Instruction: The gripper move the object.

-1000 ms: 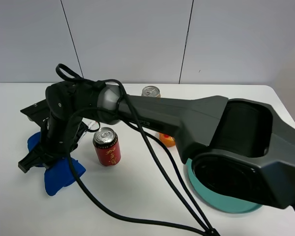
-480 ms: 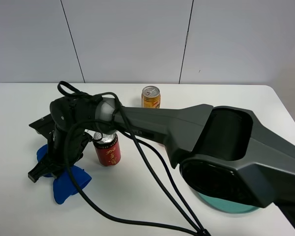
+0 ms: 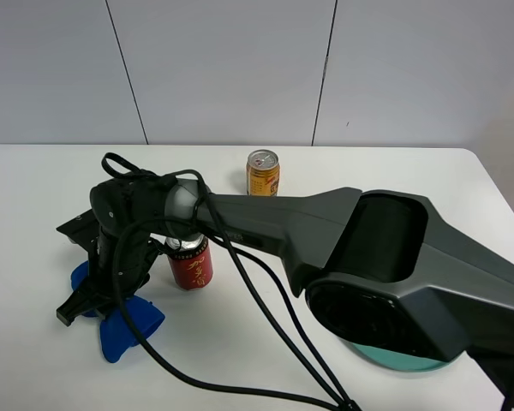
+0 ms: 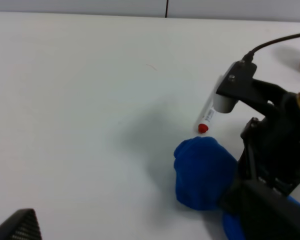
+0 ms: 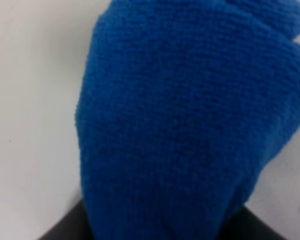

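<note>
the dark arm [image 3: 283, 214] reaches across the white table [image 3: 34, 197], its gripper [image 3: 98, 300] clamped on the middle of the blue object [image 3: 130, 322], just beside the red can [image 3: 188, 261]. the grasp looks done; releasing is left.

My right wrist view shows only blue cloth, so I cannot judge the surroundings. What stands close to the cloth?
Observer: A red can stands upright close beside the right gripper, which pinches the blue cloth at its middle.
Operator: Does anything lie on the other side of the cloth?
Observer: Yes. The left wrist view shows a white marker lying flat, its red tip close to the cloth.
Operator: And farther away?
Observer: A gold can stands upright farther back, past the red can.
</note>
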You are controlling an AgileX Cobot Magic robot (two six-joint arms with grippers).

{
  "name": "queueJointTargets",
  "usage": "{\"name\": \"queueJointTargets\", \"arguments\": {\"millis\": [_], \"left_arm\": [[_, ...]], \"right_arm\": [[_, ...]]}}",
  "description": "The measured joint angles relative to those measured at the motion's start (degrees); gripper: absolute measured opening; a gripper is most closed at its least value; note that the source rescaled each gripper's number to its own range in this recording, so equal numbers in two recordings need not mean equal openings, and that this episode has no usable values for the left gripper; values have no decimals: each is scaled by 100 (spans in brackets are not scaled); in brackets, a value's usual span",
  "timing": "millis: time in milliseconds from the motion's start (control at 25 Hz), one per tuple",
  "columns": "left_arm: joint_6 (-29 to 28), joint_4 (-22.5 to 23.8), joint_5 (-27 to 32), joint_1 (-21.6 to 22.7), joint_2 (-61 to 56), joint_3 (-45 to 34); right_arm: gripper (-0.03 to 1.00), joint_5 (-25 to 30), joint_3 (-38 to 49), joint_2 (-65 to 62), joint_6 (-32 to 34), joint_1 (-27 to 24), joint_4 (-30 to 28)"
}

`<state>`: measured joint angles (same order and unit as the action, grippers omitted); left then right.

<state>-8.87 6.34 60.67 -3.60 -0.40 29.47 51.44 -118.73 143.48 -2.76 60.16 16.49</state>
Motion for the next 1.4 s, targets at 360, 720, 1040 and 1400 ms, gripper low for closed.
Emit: {"name": "queueJointTargets", "arguments": {"millis": [360,720,1040,1400], "left_arm": [[0,0,0,0,0,0],[0,0,0,0,0,0],[0,0,0,0,0,0],[0,0,0,0,0,0]], "right_arm": [[97,5,0,-176,-23,0,144],[100,-815,-20,-2265,22,-8,-672],[100,-653,-37,-4288,1807,-1026,-3270],[100,1289,-41,-5790,1286,-2904,-4494]]}}
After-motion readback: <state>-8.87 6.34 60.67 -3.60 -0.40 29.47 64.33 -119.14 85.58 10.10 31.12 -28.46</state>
